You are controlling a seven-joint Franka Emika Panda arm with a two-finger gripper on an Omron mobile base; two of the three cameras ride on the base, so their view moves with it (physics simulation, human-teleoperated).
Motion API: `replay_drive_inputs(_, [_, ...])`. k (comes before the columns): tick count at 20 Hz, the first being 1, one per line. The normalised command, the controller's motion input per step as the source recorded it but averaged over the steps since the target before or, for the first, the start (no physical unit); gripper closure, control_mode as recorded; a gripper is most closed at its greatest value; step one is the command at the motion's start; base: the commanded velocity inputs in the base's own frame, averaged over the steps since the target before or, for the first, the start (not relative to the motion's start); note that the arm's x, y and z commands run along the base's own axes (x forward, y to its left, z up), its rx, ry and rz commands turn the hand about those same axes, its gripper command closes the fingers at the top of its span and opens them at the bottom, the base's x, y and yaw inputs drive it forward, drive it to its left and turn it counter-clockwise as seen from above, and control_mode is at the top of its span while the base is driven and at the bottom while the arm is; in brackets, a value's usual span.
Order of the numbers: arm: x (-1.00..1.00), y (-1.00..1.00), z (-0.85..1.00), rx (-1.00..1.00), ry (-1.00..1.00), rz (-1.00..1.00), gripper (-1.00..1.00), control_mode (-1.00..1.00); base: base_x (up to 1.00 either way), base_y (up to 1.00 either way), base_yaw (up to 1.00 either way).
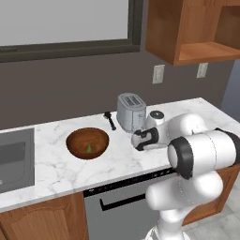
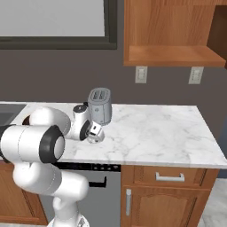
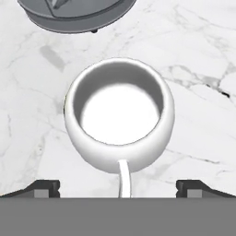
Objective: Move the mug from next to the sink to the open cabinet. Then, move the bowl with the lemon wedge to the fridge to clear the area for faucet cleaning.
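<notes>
Two fingertips of the wide-spread tool (image 3: 118,186) point straight down, straddling the white mug (image 3: 119,115) on the marble counter (image 3: 198,55).

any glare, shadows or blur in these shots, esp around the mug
Hand view: the white mug is sharp, its inner floor lit bright white with a darker shaded inner wall, and no visible shadow on the marble counter. Left base view: even flat light, no visible shadow under the bowl, no glare. Right base view: crisp, the toaster shows mild sheen.
</notes>
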Motion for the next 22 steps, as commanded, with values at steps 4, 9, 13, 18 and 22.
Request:
replay_drive_inputs(4, [0.17,-0.04,-0.08,0.0,0.0,0.0,-1.0,-1.0,0.0,0.0,0.0])
replay_drive_inputs(9, [0.0,-0.06,-0.18,0.0,0.01,0.0,-1.0,-1.0,0.0,0.0,0.0])
replay_drive_inputs(13, [0.0,-0.02,-0.05,0.0,0.01,0.0,-1.0,-1.0,0.0,0.0,0.0])
replay_drive_inputs(18, [0.0,0.0,0.0,0.0,0.0,0.0,1.0,-1.0,0.0,0.0,0.0])
replay_drive_inputs(22, [0.0,0.0,0.0,0.0,0.0,0.0,1.0,-1.0,0.0,0.0,0.0])
